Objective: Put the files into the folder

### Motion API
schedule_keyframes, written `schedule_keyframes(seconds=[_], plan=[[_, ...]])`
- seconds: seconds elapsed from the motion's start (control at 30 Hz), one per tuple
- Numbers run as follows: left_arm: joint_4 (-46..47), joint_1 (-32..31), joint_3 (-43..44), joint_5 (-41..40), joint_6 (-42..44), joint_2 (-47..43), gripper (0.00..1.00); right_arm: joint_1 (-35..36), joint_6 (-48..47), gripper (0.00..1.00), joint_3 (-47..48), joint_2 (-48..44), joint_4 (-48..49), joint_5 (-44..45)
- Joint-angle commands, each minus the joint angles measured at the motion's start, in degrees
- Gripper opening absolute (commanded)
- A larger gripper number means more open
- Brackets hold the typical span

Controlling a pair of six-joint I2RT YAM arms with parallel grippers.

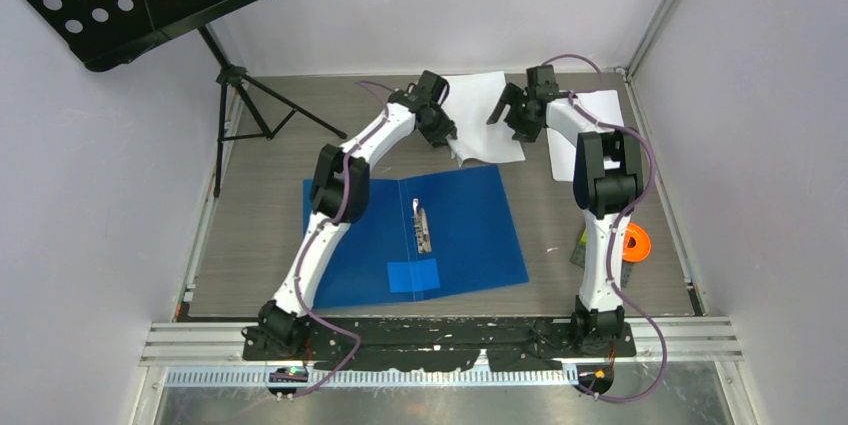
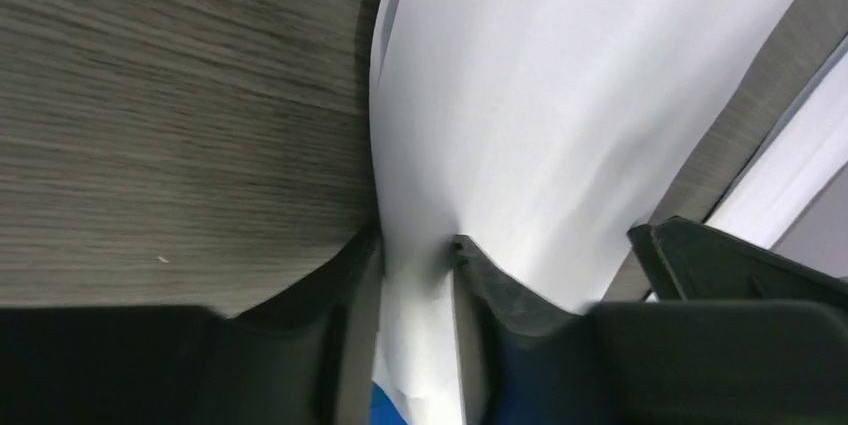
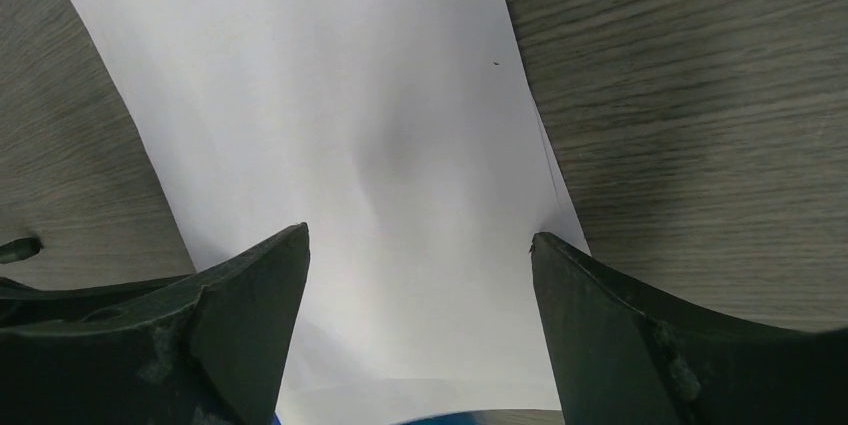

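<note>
- Left jaws: partly closed about a raised fold of the files [image 2: 560,95], with paper touching both inner faces; whether they truly clamp it cannot be told
- Right jaws: wide apart and empty, poised above the same sheet, which lies flat between and beyond them on the tabletop [image 3: 700,95]
- Folder [image 1: 470,235]: lies open behind both sets of jaws, toward the arm bases, metal clip [image 1: 424,226] exposed, no paper inside
- Risk: a loose bite would probably let the sheet slip out mid-drag; a hard bite on the buckle may crease or tear it; a trailing edge could snag the clip
- Writing: none legible; the pale blue patch [image 1: 413,275] on the folder looks blank, and the paper is unprinted
</note>
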Motion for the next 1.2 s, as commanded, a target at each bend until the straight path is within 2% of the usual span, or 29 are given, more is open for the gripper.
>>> schedule_keyframes(seconds=[0.0,0.07,0.13,0.37,0.47,0.6,0.7,0.87,1.17], plan=[[-2.5,0.3,-1.3,0.5,1.1,-3.0,0.23,1.0,1.0,0.87,-1.5,1.7,-2.0,-4.5],[-2.2,0.4,-1.3,1.1,0.9,-3.3,0.14,0.9,0.5,0.87,-0.8,1.5,-2.2,-5.8],[-1.4,1.0,-1.5,2.0,0.8,-4.0,0.0,0.8,0.0,0.87,-0.3,0.6,-2.2,-6.7],[6.7,4.3,-8.9,11.1,0.3,-12.1,0.0,-3.1,-1.7,0.88,-3.3,-7.7,-1.5,-9.7],[11.7,5.8,-14.5,16.6,-0.6,-17.5,0.0,-5.6,-1.1,0.91,-10.4,-11.8,3.0,-12.0],[13.8,6.5,-18.8,21.9,-1.4,-22.2,0.0,-6.7,0.5,0.92,-16.7,-13.6,8.8,-19.8],[17.7,6.5,-25.9,24.7,-2.8,-26.8,0.0,-6.7,5.7,0.92,-21.8,-14.9,18.6,-26.3],[25.3,6.6,-36.3,28.6,-6.4,-32.1,0.0,-6.7,13.8,0.92,-26.3,-14.4,27.5,-33.8],[30.3,4.6,-50.0,29.0,-6.2,-39.1,0.0,-4.6,27.8,0.91,-37.2,-17.3,46.2,-39.5]])
